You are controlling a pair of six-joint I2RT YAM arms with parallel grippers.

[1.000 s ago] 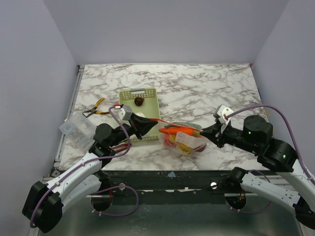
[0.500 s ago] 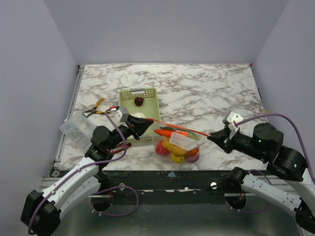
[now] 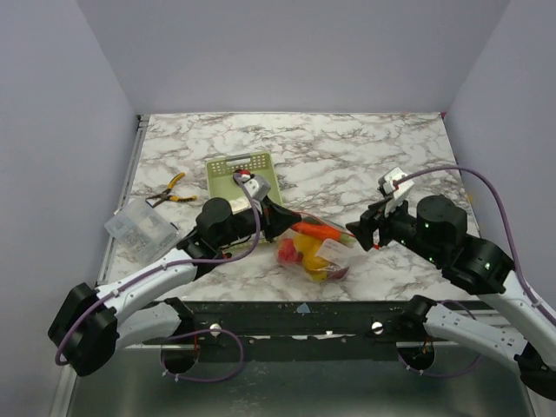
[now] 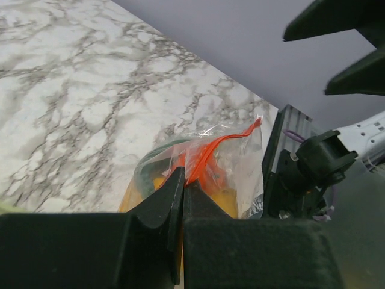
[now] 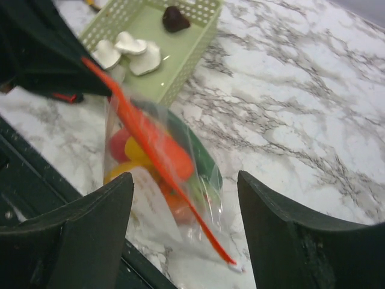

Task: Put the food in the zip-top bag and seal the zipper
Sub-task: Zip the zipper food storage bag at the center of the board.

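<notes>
A white marble-patterned tabletop with grey veins (image 3: 365, 165) fills the middle of the frame, boxed by plain pale lavender walls (image 3: 287, 52) at left, top and right.

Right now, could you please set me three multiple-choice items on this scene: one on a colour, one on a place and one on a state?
1. What colour is the zipper on the zip-top bag?
A. Blue
B. Orange-red
C. White

2. Where does the dark maroon piece lie?
A. In the green basket
B. In the bag
C. On the bare table

3. Which tool is shut on the zipper?
A. The left tool
B. The right tool
C. Neither

Answers:
1 B: the strip shows orange-red in both wrist views.
2 A: the right wrist view shows it inside the basket.
3 A: the left tool pinches the strip, while the right tool stands open.
</notes>
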